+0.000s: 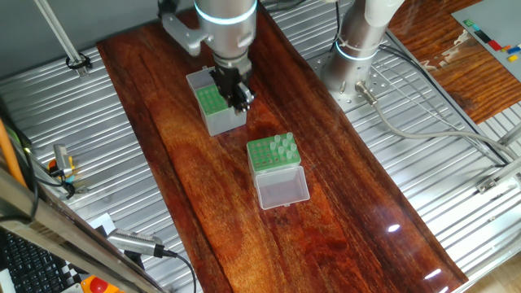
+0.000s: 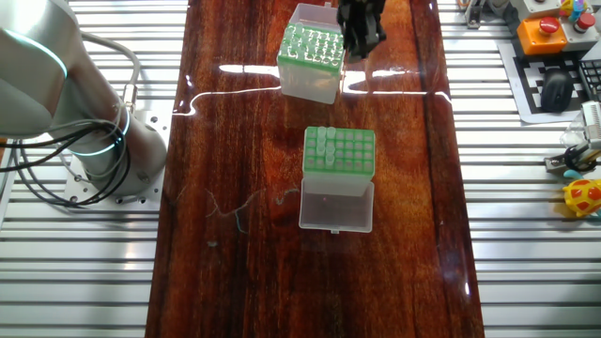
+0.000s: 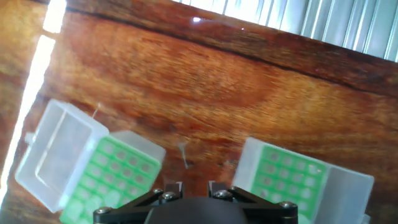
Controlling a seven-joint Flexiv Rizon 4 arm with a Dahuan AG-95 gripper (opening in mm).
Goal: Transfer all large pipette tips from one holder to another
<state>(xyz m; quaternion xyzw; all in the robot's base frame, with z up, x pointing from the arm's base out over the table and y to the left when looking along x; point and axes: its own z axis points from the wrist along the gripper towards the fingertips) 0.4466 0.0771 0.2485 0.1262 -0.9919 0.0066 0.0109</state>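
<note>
The holder with see-through sides (image 1: 273,155) stands mid-table with its clear lid (image 1: 282,190) folded open toward the front. Several pale large pipette tips (image 1: 283,146) stand along one side of its green grid; they also show in the other fixed view (image 2: 324,143). The grey-sided holder (image 1: 216,108) stands farther back with its whitish lid (image 2: 310,15) open. My gripper (image 1: 238,94) hangs above the grey holder's near edge. In the hand view the fingers (image 3: 173,186) stand apart with bare wood between them and nothing held. Both holders show there: the clear one (image 3: 118,175) and the grey one (image 3: 288,177).
The holders stand on a dark wooden board (image 1: 326,236) laid over ribbed metal (image 1: 456,203). The arm's base (image 1: 358,49) and its cables (image 1: 423,122) are beside the board. A keyboard and small tools (image 2: 563,84) lie beyond the board's edge.
</note>
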